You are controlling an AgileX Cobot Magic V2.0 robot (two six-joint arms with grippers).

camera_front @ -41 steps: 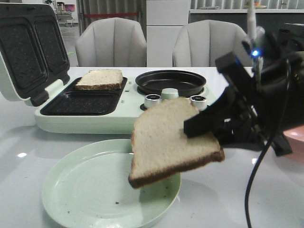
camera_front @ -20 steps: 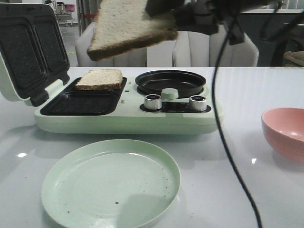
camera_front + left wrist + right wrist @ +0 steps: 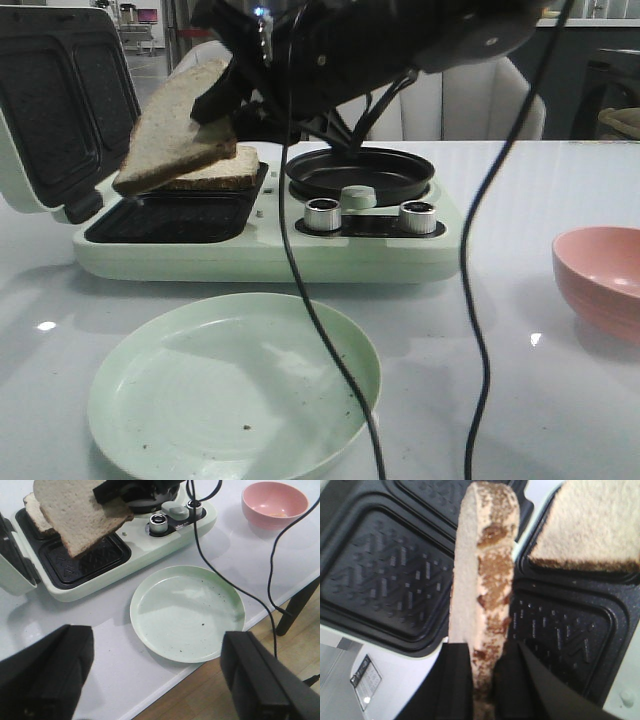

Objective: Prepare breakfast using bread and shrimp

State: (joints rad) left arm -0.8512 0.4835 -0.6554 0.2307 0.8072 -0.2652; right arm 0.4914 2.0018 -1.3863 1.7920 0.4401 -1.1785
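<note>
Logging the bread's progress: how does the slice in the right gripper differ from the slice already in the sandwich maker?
The held slice hangs tilted in the air, clamped by the right gripper; the other slice lies flat in the sandwich maker's rear well. The held slice hangs over the empty front well. Both are pale with brown crusts.

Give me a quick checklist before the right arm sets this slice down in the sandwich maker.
1. Grip: right gripper fingers shut on the held slice: ok.
2. Slice level: it hangs tilted, low corner toward the plates: not ok.
3. Near plate free: ok, nothing in it.
4. Far plate: second slice already lies there; whether the held slice touches it: cannot tell.
5. Lid open and out of the way: ok.
6. Left gripper open, back over the table edge near the green dish: ok.
</note>
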